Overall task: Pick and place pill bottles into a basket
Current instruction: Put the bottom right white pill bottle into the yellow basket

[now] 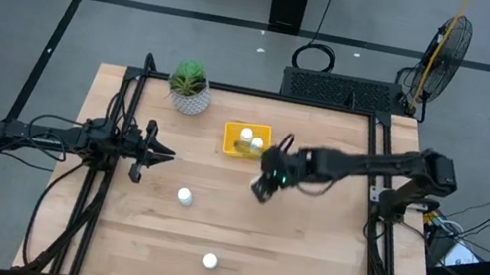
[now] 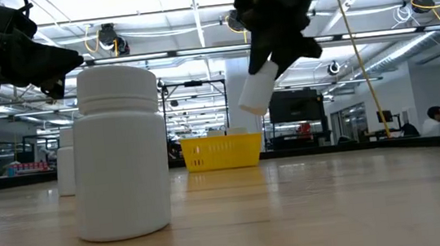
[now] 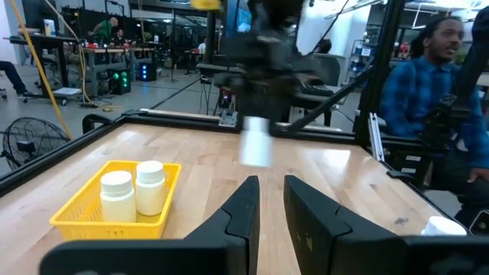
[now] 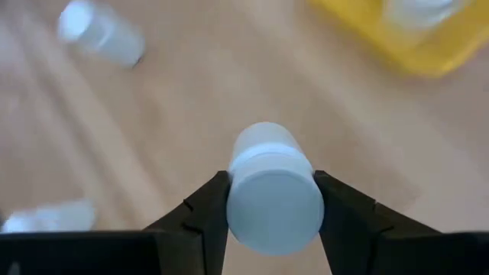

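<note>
Pill bottle (image 4: 273,191) gripped aloft, basket (image 1: 246,141) nearby

Two white pill bottles (image 1: 251,140) in yellow basket (image 1: 230,142), two standing on table (image 1: 304,259), one airborne (image 2: 258,88)

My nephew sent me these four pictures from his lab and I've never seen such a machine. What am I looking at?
It is a table with two dark robot arms, photographed at one moment by four cameras: one overhead, one at table height, one on each wrist. The right claw is shut on a pill bottle, held in the air near the yellow basket, which already holds two bottles. Two more bottles stand on the wooden table. The left claw waits at the table's left side, its fingers apart. A potted plant stands near the far edge.
</note>
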Available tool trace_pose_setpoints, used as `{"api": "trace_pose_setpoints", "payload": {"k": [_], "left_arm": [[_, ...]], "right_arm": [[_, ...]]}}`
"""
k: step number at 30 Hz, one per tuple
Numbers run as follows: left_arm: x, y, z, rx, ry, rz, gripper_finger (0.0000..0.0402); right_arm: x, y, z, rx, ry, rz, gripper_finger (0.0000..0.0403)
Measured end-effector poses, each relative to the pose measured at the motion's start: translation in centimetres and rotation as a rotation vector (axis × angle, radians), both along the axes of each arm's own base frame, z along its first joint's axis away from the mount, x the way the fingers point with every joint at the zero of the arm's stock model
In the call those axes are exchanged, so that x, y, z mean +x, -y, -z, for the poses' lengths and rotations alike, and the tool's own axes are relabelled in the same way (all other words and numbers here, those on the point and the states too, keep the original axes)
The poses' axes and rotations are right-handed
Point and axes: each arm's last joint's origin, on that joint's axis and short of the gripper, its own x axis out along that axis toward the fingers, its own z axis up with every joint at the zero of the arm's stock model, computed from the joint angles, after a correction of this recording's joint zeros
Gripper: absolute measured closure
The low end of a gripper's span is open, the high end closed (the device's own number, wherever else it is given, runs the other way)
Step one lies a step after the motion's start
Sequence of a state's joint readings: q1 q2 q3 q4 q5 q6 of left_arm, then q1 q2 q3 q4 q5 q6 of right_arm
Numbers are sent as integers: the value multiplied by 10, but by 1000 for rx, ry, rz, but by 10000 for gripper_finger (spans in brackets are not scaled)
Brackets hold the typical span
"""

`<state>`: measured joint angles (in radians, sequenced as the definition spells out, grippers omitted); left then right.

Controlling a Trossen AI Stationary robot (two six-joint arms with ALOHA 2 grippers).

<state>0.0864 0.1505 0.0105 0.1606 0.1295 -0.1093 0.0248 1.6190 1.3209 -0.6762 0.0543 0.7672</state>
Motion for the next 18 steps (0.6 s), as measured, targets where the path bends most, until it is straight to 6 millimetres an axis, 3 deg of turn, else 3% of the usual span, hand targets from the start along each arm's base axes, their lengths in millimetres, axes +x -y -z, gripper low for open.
{"api": "trace_pose_setpoints", "payload": {"k": [8,18], "left_arm": [[0,0,0,0,0,0,337],[0,0,0,0,0,0,337]], "right_arm": [[-5,65,-8,-103,37,24,254],[-13,120,-12,-169,91,28,254]]}}
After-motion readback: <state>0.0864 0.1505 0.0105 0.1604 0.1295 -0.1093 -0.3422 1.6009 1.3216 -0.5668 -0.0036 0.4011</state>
